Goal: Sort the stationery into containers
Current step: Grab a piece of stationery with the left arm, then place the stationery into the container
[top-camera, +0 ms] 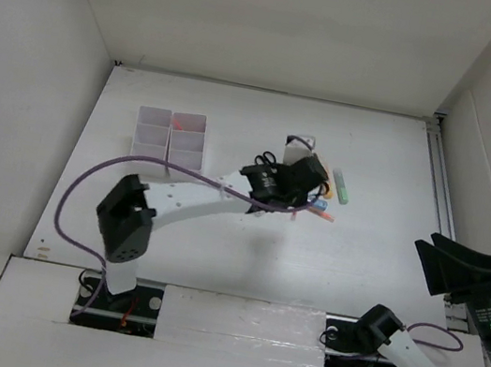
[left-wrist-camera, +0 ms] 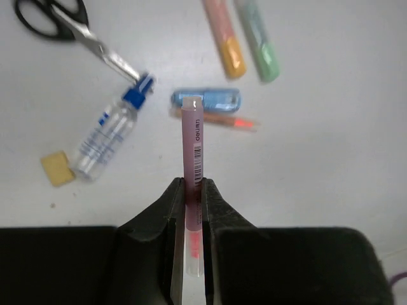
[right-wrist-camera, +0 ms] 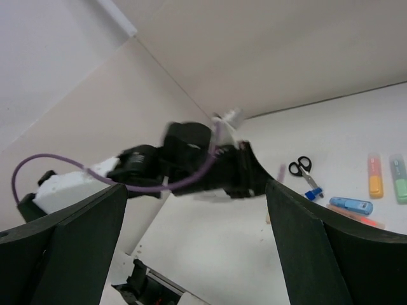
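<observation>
My left pincer (left-wrist-camera: 193, 190) is clamped on a pink pen (left-wrist-camera: 192, 136) over the pile, and my right pincer (right-wrist-camera: 197, 254) gapes wide, holding nothing. The organizer (top-camera: 156, 115) shows only something red in one far compartment. Scissors (left-wrist-camera: 57, 25), bottle (left-wrist-camera: 105, 136), eraser (left-wrist-camera: 57, 168), blue marker (left-wrist-camera: 206, 100), orange marker (left-wrist-camera: 226, 44), green marker (left-wrist-camera: 259, 41) and another pen (left-wrist-camera: 219, 119) lie unsorted on the surface (top-camera: 242, 259). I judge the job barely begun.

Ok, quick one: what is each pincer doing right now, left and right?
Left pincer: closed on the pink pen.
Right pincer: open, holding nothing.
</observation>
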You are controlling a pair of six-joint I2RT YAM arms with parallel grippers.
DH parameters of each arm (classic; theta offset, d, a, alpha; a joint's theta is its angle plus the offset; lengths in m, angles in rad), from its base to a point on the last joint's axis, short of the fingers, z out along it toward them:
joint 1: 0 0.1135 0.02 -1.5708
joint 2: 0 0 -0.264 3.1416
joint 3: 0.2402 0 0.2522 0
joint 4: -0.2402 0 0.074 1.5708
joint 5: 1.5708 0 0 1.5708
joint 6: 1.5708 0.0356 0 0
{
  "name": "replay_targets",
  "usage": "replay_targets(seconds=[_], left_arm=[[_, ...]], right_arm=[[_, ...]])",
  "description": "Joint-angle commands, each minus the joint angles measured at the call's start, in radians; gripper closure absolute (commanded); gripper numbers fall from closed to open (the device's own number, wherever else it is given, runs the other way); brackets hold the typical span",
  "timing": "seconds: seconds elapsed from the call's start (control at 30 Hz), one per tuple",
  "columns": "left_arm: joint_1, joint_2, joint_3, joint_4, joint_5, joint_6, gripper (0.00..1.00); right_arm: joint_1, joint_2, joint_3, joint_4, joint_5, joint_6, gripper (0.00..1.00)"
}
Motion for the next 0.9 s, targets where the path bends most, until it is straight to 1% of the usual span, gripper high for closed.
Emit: replay_targets(seconds=[0.0,0.07,0.1,0.13,0.2,0.23,0.3,0.33,0.37,0.43,0.47,0.53,0.57,0.6,0.7,0.8,0.87], left_arm=[[0.129,-0.176,0.017,0.051,-0.118,0.108,1.00],[0.203,-0.224,-0.016,0.085,-0.155,0.119,1.00],[0.264,-0.265,-0.030,0.102,-0.186,0.119,1.00],[0.289,-0.283,-0.046,0.155,-0.256,0.129,1.00],[0.330,-0.310,-0.079,0.210,-0.330,0.187,1.00],[0.365,-0.319,-0.090,0.290,-0.382,0.221,1.00],[0.410,-0.331,-0.118,0.373,-0.382,0.298,1.00],[0.466,-0.343,-0.133,0.416,-0.382,0.312,1.00],[0.497,-0.357,-0.150,0.494,-0.341,0.326,1.00],[0.545,-0.369,-0.204,0.563,-0.330,0.364,1.00],[0.579,-0.370,-0.225,0.636,-0.330,0.384,1.00],[0.613,-0.379,-0.272,0.706,-0.321,0.424,1.00],[0.655,-0.379,-0.273,0.720,-0.321,0.404,1.00],[0.680,-0.379,-0.288,0.750,-0.294,0.404,1.00],[0.737,-0.388,-0.319,0.822,-0.284,0.415,1.00],[0.757,-0.376,-0.319,0.814,-0.273,0.404,1.00],[0.757,-0.366,-0.319,0.814,-0.295,0.404,1.00]], right_arm=[[0.008,0.052,-0.003,0.083,-0.009,-0.016,0.05],[0.008,0.062,-0.013,0.092,-0.018,-0.016,0.05],[0.008,0.075,-0.013,0.092,-0.018,-0.016,0.05],[0.008,0.076,-0.025,0.123,-0.018,-0.016,0.05],[0.008,0.085,-0.062,0.159,-0.029,-0.049,0.05],[0.008,0.085,-0.077,0.198,-0.039,-0.061,0.05],[0.008,0.095,-0.100,0.209,-0.039,-0.071,0.05],[0.008,0.112,-0.112,0.219,-0.029,-0.071,0.05],[0.017,0.112,-0.112,0.220,-0.029,-0.071,0.05],[0.017,0.128,-0.123,0.239,-0.029,-0.071,0.05],[0.017,0.137,-0.135,0.239,-0.029,-0.071,0.05],[0.017,0.137,-0.149,0.270,-0.065,-0.071,0.05],[0.017,0.148,-0.160,0.270,-0.065,-0.071,0.05],[0.017,0.148,-0.160,0.279,-0.076,-0.071,0.05],[0.017,0.158,-0.169,0.279,-0.087,-0.071,0.05],[0.017,0.169,-0.169,0.270,-0.096,-0.071,0.05],[0.017,0.169,-0.178,0.270,-0.096,-0.062,0.05]])
